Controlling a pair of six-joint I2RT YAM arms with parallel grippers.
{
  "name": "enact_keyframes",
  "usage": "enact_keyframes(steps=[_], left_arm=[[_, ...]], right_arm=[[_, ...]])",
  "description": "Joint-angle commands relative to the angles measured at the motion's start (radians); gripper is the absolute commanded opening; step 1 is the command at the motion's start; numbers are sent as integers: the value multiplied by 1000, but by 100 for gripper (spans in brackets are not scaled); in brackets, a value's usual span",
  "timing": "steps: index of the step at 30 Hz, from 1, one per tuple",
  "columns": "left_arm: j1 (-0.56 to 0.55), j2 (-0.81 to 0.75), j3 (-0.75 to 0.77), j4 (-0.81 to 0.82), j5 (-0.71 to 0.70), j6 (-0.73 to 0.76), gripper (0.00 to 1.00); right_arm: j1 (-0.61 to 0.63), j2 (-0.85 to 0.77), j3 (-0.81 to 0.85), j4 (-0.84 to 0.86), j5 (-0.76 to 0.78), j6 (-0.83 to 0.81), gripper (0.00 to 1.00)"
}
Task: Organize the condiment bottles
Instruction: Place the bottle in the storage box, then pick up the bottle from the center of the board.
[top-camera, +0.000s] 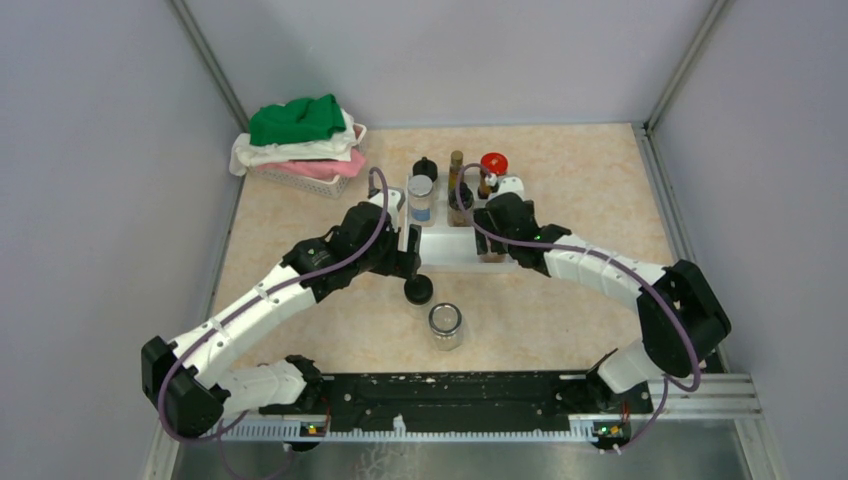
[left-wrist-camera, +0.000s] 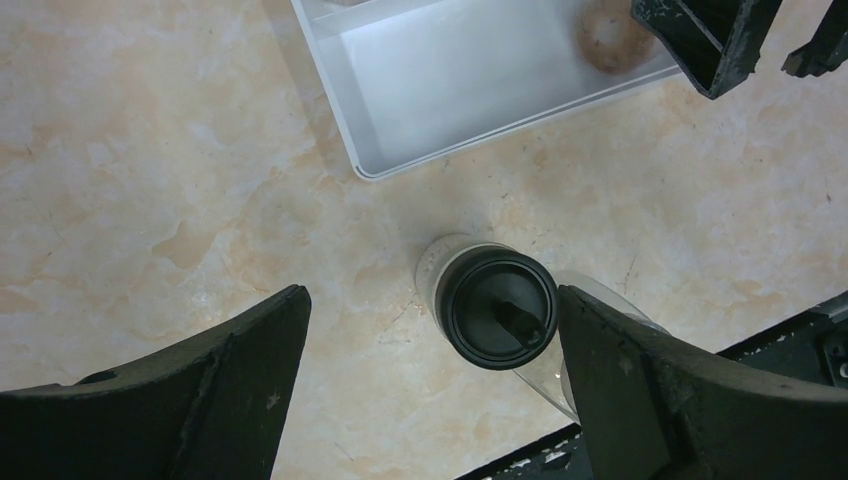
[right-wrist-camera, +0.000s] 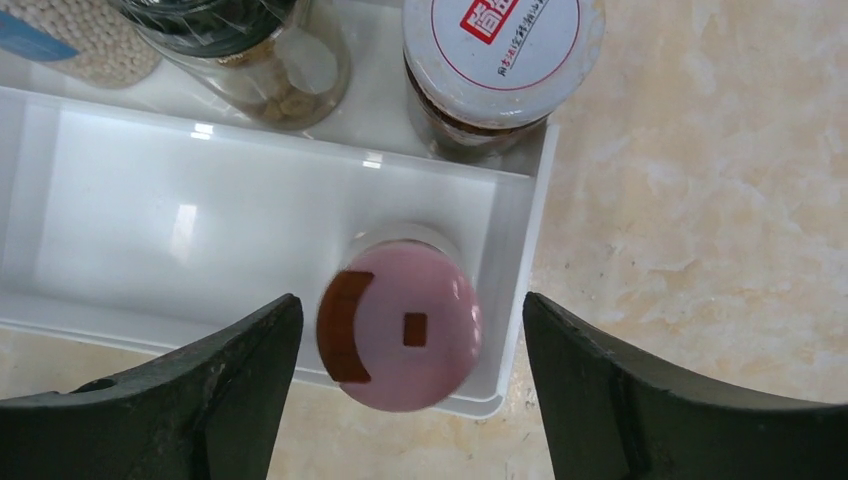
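Nearest the arm bases, 1 silver-lidded jar (top-camera: 445, 325) stands upright on the marbled surface (top-camera: 570, 170), in front of the tray and apart from it.

Just behind it stands 1 black-lidded jar (top-camera: 418, 290), also upright on the surface, near the tray's front wall but not touching it. The left tool (top-camera: 410, 266) hangs over this jar with its fingers spread wide. In the left wrist view the black lid (left-wrist-camera: 497, 308) lies between the 2 fingers (left-wrist-camera: 250, 370), close to the right-hand one, and neither is seen to touch it.

Next comes the white tray (top-camera: 445, 250). At the right-hand end of its lowest front compartment stands 1 pink-lidded jar (right-wrist-camera: 400, 325). The right tool (top-camera: 497, 232) is above it, fingers likewise wide apart and clear of the lid on both sides. The rest of that compartment (right-wrist-camera: 150, 200) shows bare white floor.

On the step behind, the right wrist view shows 1 white-and-red-lidded jar (right-wrist-camera: 500, 50) and 1 dark-lidded jar (right-wrist-camera: 250, 50) side by side.

On the same step is 1 blue-labelled jar; farther back, the top view shows 1 slim amber bottle (top-camera: 456, 170) and 1 red-lidded bottle (top-camera: 493, 163), all upright.

At the far left, well apart from the tray, 1 basket (top-camera: 300, 180) holds folded cloths (top-camera: 298, 120), green on top.
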Motion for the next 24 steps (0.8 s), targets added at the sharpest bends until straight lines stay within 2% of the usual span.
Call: enact_keyframes(steps=[1,5,11,16,20,24], left_arm=[[-3,7,24,17,-38,20,99],[-4,5,37,8,-53,30,99],[-3,-4,26,7,-53,26,99],[-3,-4,24,13,-36,23,99],[-3,4,29,16,-28,25,99],[-3,6,37,16,-14,23,99]], right_arm=[[-11,-67,27,-53,37,-8,81],[-10,-160,49,-134,44,-11,81],[29,-318,28,-229,-81,39,76],[213,-374,-36,-287,-83,123,75],[418,-356,-82,-247,-82,138,74],[497,-314,-134,-174,-103,142,79]])
